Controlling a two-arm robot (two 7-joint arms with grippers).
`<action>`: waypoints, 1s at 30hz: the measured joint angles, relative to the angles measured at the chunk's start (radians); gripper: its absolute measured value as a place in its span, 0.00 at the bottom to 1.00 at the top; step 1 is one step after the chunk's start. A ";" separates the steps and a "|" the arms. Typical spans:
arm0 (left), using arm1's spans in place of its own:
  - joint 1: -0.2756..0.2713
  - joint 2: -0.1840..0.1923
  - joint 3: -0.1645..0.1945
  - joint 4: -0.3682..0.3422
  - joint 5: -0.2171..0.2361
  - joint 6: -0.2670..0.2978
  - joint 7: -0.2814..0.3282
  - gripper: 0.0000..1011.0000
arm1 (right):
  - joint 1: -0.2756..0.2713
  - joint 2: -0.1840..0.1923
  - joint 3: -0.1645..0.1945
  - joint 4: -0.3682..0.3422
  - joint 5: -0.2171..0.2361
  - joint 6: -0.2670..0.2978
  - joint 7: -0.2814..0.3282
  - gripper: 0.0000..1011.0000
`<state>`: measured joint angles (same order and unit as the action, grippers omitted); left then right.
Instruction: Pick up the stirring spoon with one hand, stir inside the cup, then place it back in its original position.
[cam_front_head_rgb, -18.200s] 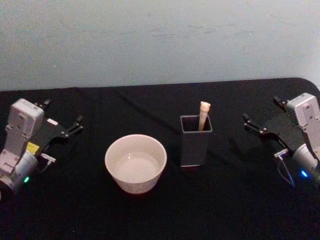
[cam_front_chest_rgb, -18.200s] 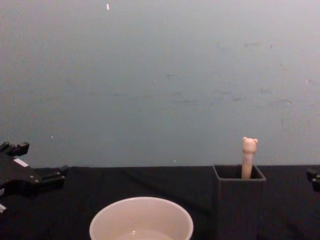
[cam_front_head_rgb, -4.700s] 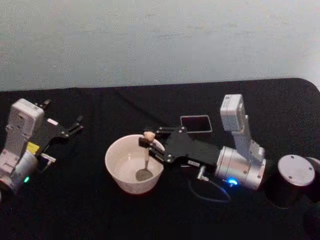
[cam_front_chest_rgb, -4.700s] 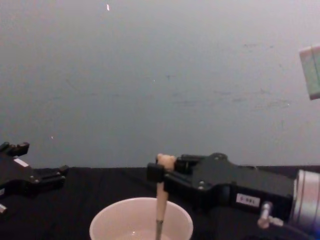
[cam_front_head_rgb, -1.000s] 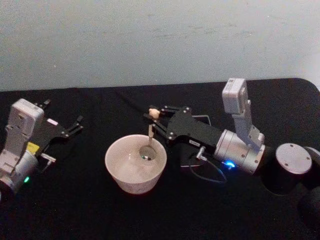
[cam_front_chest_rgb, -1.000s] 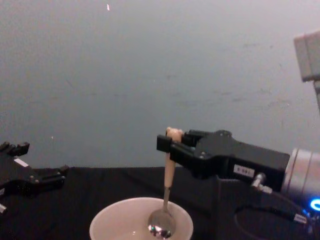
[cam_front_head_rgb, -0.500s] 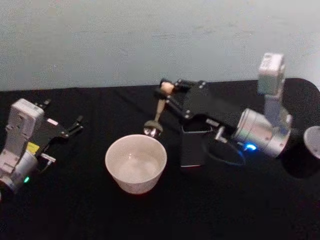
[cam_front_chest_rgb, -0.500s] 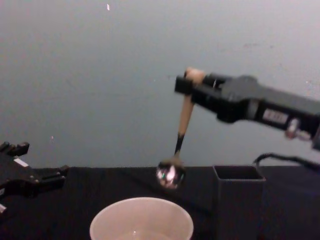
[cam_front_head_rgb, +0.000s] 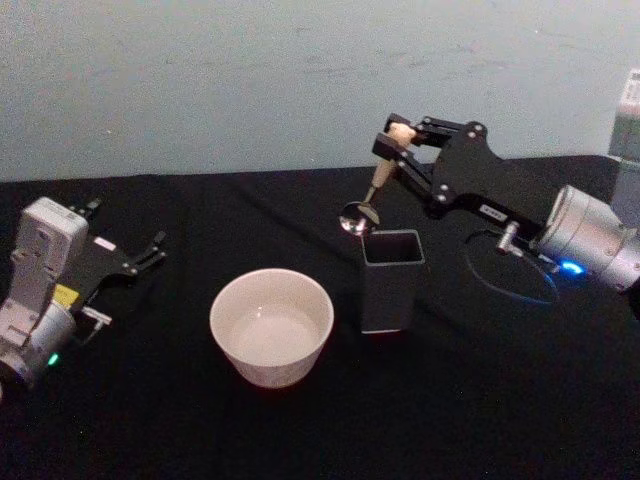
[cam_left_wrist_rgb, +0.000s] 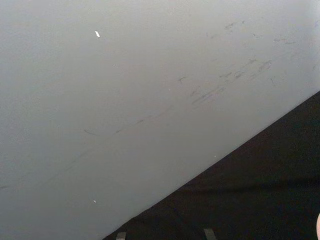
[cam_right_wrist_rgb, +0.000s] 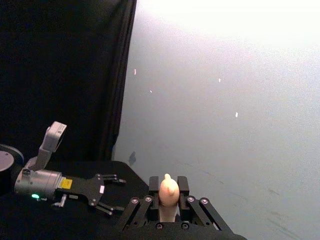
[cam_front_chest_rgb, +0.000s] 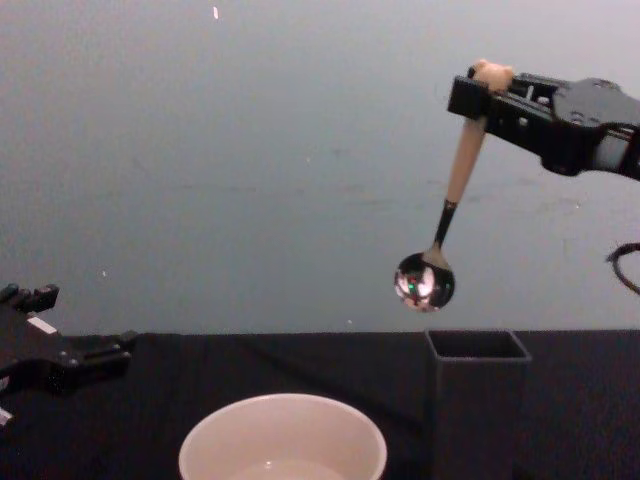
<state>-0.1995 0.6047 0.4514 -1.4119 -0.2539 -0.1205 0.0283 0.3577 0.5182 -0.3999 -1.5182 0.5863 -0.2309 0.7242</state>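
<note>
the right gripper (cam_front_head_rgb: 396, 136) is clamped on the stirring spoon (cam_front_head_rgb: 377, 186) just under its bear head, high above the holder (cam_front_head_rgb: 388, 290). the spoon hangs tilted, bowl down, over the holder's left rim edge. from the chest, open air separates bowl and rim; from the head, the bowl seems to touch the rim's far left corner. the cup (cam_front_head_rgb: 270, 366) stands left of the holder, apart from it. the left gripper (cam_front_head_rgb: 127, 224) hovers far left of the holder, fingers spread, above the black table (cam_front_head_rgb: 300, 430).
</note>
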 joint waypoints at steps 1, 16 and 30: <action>0.000 0.000 0.000 0.000 0.000 0.000 0.000 0.99 | -0.003 0.004 0.002 -0.003 0.001 0.000 -0.001 0.21; 0.000 0.000 0.000 0.000 0.000 0.000 0.000 0.99 | -0.056 0.051 0.027 -0.031 0.001 0.026 -0.038 0.21; 0.000 0.000 0.000 0.000 0.000 0.000 0.000 0.99 | -0.053 0.032 0.016 0.018 -0.029 0.053 -0.062 0.21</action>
<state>-0.1995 0.6047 0.4514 -1.4120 -0.2539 -0.1205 0.0283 0.3047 0.5497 -0.3841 -1.5003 0.5578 -0.1775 0.6622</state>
